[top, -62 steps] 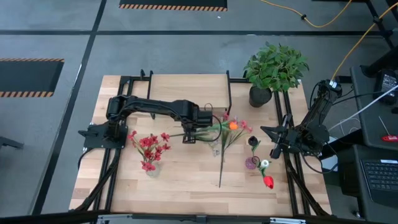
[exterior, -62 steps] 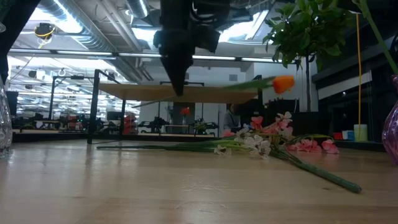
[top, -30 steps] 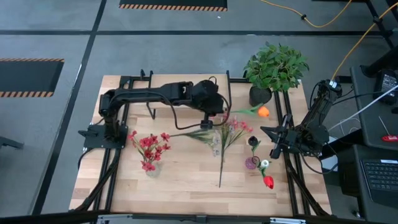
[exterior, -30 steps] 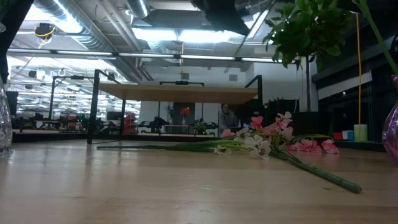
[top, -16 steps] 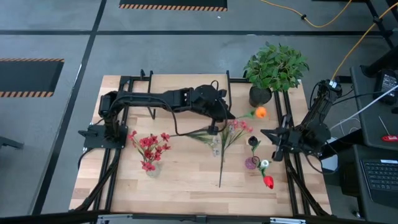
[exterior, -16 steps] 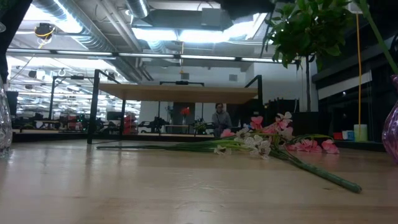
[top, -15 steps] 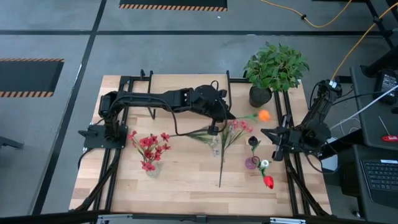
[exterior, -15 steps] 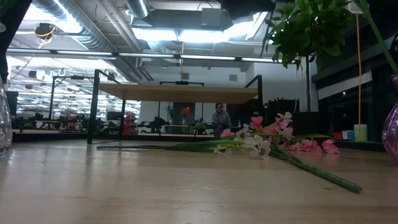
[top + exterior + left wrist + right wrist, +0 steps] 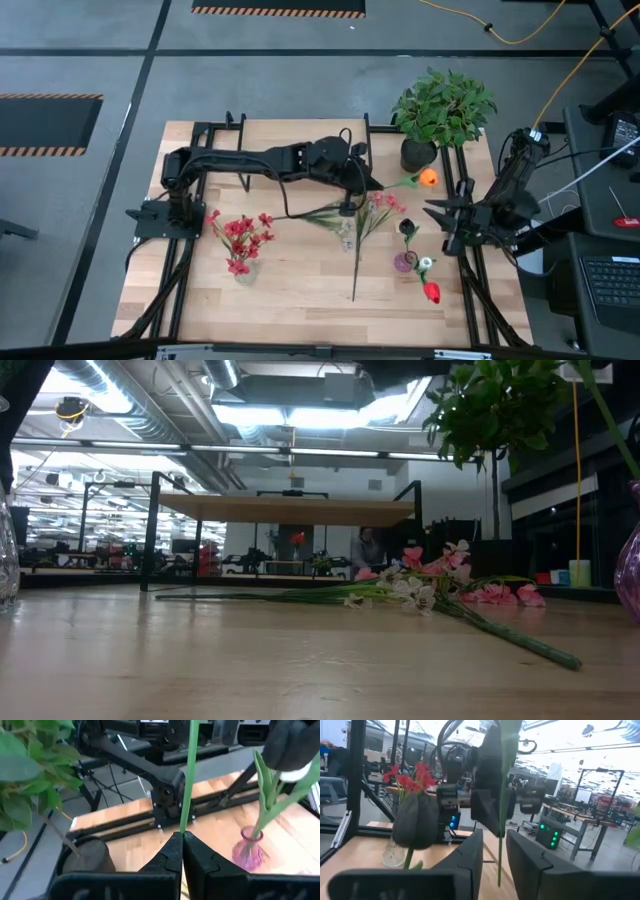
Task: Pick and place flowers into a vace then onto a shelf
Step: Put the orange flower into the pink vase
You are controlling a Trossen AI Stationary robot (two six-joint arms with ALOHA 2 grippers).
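My left gripper is shut on an orange-bloomed flower, held in the air beside the black pot of the bushy plant. My right gripper is at the table's right edge, open; in its wrist view a blurred green stem shows in the gap, clear of both fingers. A purple vase holds dark, white and red blooms. Pink flowers lie on the table, their stems flat on the wood. Red flowers stand in a clear vase. The shelf stands at the far side. My left gripper pinches the orange flower's green stem between its two fingertips. The stem runs on ahead of the fingers, toward the table's right edge. The flower is lifted clear of the table, slanting upward, with the bloom at its free end.
The bushy green plant stands at the far right corner, close to the orange bloom. White flowers lie mid-table among the lying stems. Black frame rails run along both table sides. Bare wood lies near the front edge.
My left gripper has tipped from pointing steeply down to nearly level and has shifted a little toward the table's right edge. The orange flower stays in its hold, its bloom now beside the plant pot. My right gripper has tipped upward a little.
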